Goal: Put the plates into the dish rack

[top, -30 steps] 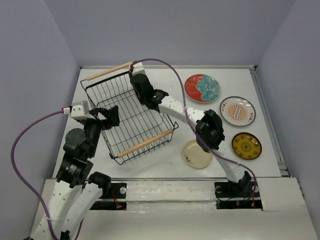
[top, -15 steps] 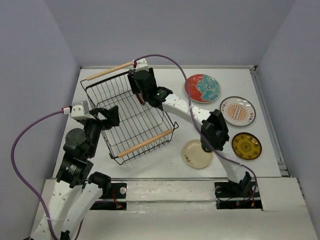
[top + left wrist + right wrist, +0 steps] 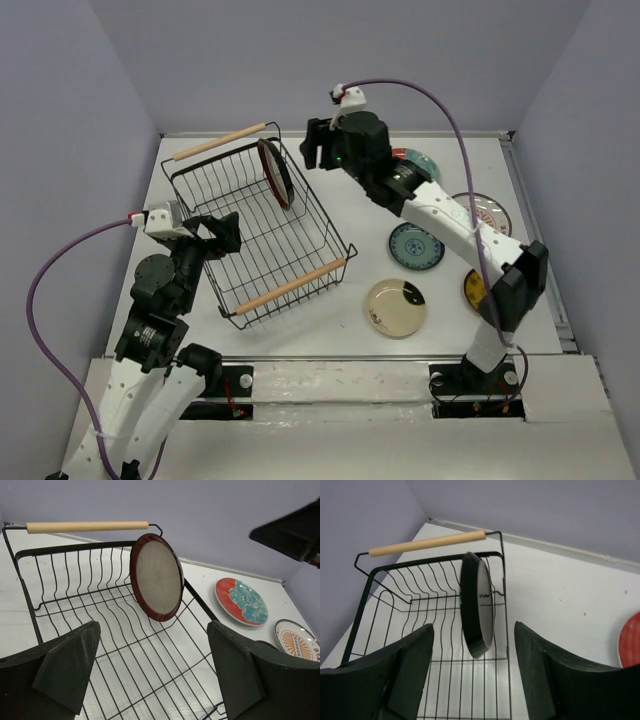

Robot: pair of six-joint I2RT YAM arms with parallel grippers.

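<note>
The maroon-rimmed plate (image 3: 277,172) has just been let go by the right pincer (image 3: 313,152), now spread and drawn back toward 1 o'clock. It is left on edge in the dish rack (image 3: 250,238), far corner. The left pincer (image 3: 222,232) is held open and empty. One plate is judged loaded; the remaining plates (image 3: 415,245) lie on the desk (image 3: 330,330) at 3 o'clock.

i see a black dish rack (image 3: 85,526), a maroon-rimmed beige plate (image 3: 156,577), a red-and-teal floral plate (image 3: 241,601) and a cream plate (image 3: 395,307) marked black.
</note>
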